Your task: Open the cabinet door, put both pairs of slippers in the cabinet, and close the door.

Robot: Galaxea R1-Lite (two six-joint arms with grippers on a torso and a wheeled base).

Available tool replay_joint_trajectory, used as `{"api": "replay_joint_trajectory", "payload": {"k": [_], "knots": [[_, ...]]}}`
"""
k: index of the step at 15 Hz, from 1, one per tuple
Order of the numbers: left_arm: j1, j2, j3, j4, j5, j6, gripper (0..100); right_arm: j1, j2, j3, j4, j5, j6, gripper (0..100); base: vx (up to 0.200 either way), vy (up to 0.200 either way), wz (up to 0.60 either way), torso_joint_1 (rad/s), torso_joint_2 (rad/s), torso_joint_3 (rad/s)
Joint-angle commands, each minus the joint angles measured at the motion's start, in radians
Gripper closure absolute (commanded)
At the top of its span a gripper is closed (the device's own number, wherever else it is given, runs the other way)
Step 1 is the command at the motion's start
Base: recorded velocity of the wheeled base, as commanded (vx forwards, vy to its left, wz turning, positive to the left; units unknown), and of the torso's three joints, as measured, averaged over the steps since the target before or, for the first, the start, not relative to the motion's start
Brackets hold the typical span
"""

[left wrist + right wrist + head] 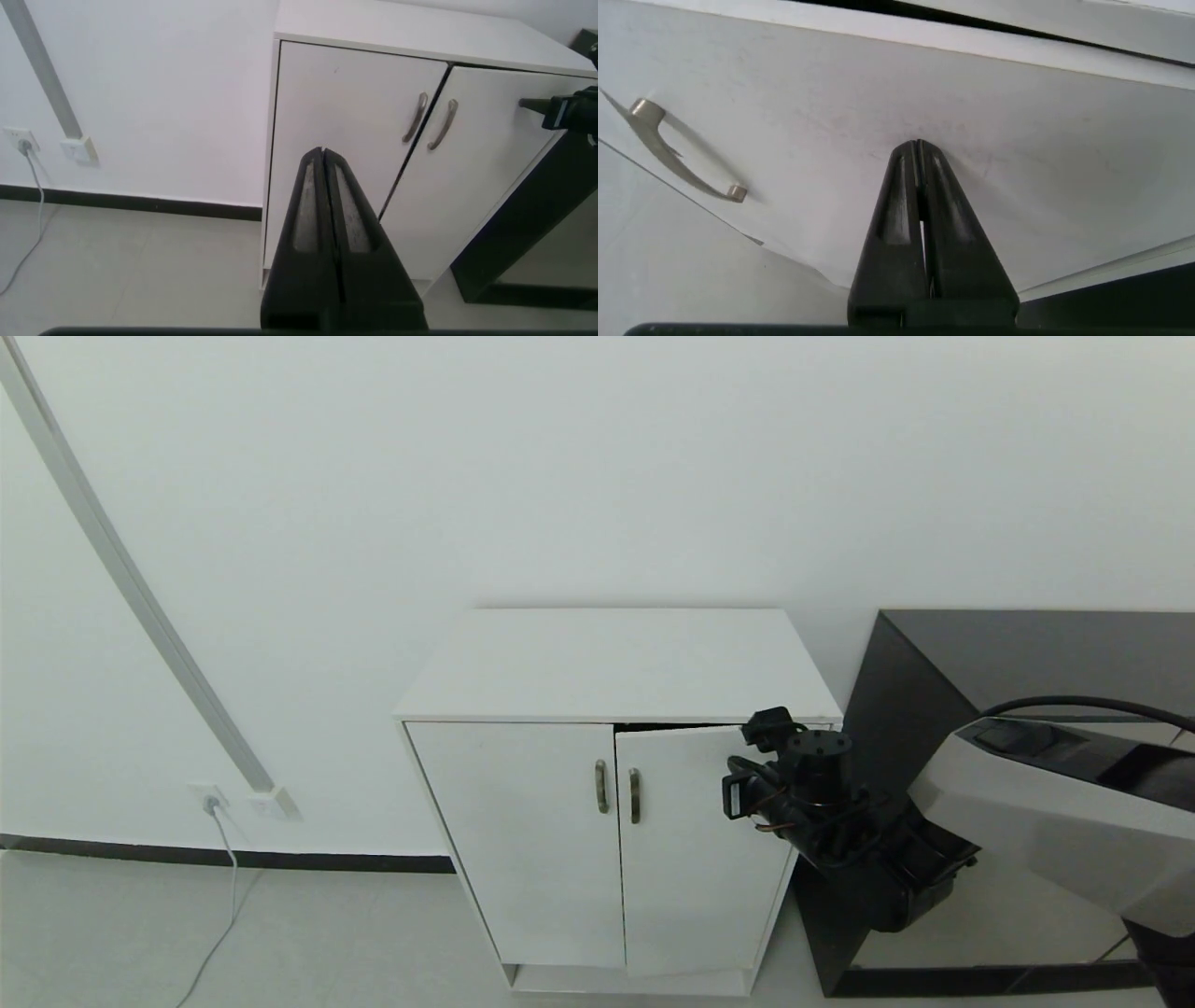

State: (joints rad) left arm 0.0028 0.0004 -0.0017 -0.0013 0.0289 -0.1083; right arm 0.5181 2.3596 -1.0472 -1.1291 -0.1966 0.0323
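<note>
Nearest: right gripper [920,147] with fingers pressed together and nothing between them, tips at the face of the white right-hand cabinet door [700,859]; cannot tell whether touching or just off it. Left gripper [323,154] likewise closed and empty, hanging well apart from the cabinet front, pointing toward the white left-hand door [523,831].

Next: curved brushed-metal handle [634,795] on the right-hand door, ungrasped, beside its twin metal handle [601,786] on the left. Dark gap [672,726] along the top edge of the right-hand door: slightly ajar, not swung wide.

Behind: white two-door cabinet [616,663] standing on the pale floor against the white wall, glossy black unit [934,672] just beside it.

Judged nearly finished: door cracked only. Left to do: opening fully, placing both pairs of slippers inside, closing.

No legible writing, brand or label on the doors or cabinet top.
</note>
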Motion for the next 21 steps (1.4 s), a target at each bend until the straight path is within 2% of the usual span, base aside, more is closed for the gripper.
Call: {"api": "replay_joint_trajectory", "payload": {"k": [1,21], "knots": [[0.0,0.0,0.0,0.0,0.0,-0.001,100,-0.001,0.013,-0.01,0.0,0.0,0.0,100,0.0,0.0,0.0,0.0,0.0,0.0],[0.0,0.0,0.0,0.0,0.0,-0.001,100,-0.01,0.027,-0.056,0.008,-0.001,-0.003,100,0.0,0.0,0.0,0.0,0.0,0.0]]}}
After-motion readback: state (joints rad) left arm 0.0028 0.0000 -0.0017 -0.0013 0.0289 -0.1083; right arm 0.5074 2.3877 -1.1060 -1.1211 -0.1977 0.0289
